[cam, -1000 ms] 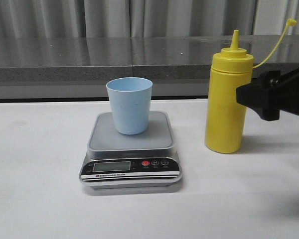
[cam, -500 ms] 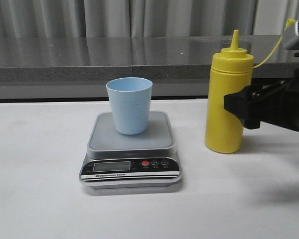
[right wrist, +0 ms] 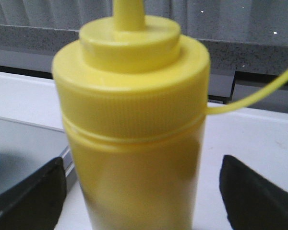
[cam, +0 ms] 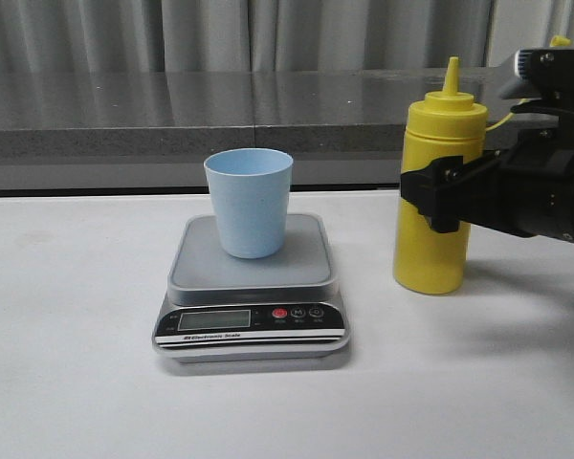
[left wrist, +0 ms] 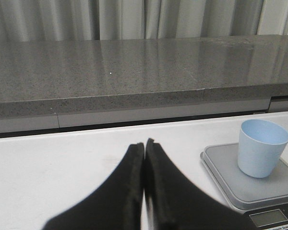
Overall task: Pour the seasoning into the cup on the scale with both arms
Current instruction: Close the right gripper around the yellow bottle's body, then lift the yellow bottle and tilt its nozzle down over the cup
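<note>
Since the earlier frames the right end effector has slid in from the side and now straddles the tall yellow plastic squeeze bottle, which stands upright on the white desk just beside the flat silver-grey digital scale. Its black fingers are spread wide, one on each side of the bottle's body, and gaps show between them and the plastic in the right wrist view. A thin yellow cap strap curves away from the bottle's collar. On the scale's platform, near its back, sits the small pale blue plastic tumbler, upright and open at the top. The left end effector hangs over the desk on the far side of the scale from the bottle, its two fingers pressed together with nothing between them; it does not show in the front view
</note>
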`<action>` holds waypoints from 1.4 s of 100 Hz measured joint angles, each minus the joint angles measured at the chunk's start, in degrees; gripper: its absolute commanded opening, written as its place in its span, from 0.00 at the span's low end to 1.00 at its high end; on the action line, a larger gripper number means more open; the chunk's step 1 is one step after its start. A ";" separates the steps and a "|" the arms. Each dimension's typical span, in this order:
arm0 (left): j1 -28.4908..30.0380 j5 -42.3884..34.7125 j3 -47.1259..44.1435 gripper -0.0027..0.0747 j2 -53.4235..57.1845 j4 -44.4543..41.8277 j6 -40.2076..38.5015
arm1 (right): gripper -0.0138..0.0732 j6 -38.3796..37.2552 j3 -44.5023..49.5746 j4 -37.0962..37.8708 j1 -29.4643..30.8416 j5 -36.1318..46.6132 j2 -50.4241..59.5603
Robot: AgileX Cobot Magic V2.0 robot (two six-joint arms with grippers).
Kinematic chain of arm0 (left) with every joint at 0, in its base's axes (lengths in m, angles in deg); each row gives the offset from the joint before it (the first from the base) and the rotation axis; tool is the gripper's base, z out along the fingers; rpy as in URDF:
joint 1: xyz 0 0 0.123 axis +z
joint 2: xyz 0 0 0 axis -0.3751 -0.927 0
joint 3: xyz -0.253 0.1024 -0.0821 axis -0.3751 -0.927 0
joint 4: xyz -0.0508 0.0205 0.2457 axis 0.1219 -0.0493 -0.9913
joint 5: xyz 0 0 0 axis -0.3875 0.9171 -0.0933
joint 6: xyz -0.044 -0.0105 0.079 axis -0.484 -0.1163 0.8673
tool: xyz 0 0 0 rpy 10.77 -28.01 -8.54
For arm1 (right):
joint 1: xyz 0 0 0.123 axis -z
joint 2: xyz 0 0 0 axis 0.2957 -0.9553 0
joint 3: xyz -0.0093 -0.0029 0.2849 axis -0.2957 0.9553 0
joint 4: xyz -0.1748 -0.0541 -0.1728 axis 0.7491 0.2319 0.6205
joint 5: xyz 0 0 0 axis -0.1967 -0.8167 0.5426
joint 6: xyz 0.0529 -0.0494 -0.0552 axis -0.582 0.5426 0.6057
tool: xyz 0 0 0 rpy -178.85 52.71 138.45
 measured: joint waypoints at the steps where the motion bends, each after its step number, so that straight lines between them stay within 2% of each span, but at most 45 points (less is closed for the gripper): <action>1: 0.00 0.00 0.00 0.01 0.00 0.00 0.00 | 0.90 0.00 -0.11 -0.02 0.00 0.00 0.02; 35: 0.00 0.00 0.00 0.01 0.00 0.00 0.00 | 0.87 0.00 -3.94 0.12 0.00 0.09 -3.39; 42: 0.00 0.00 0.00 0.01 0.00 0.00 0.00 | 0.80 0.00 -4.06 0.12 0.00 0.09 -3.39; 56: 0.00 0.00 0.00 0.01 0.00 0.00 0.00 | 0.56 -0.04 -4.06 0.12 0.00 0.21 -3.39; 70: 0.00 0.00 0.00 0.01 0.00 0.00 0.00 | 0.45 -0.04 -4.06 0.15 0.00 0.21 -3.39; 99: 0.00 0.00 0.00 0.01 0.00 0.00 0.00 | 0.45 0.63 -4.06 0.47 0.00 0.21 -3.39; 117: 0.00 0.00 0.00 0.01 0.00 0.00 0.00 | 0.45 7.14 -4.41 1.77 0.00 -1.26 -0.84; 140: 0.00 0.00 0.00 0.01 0.00 0.00 0.00 | 0.45 13.48 -9.54 7.66 0.00 -15.85 5.57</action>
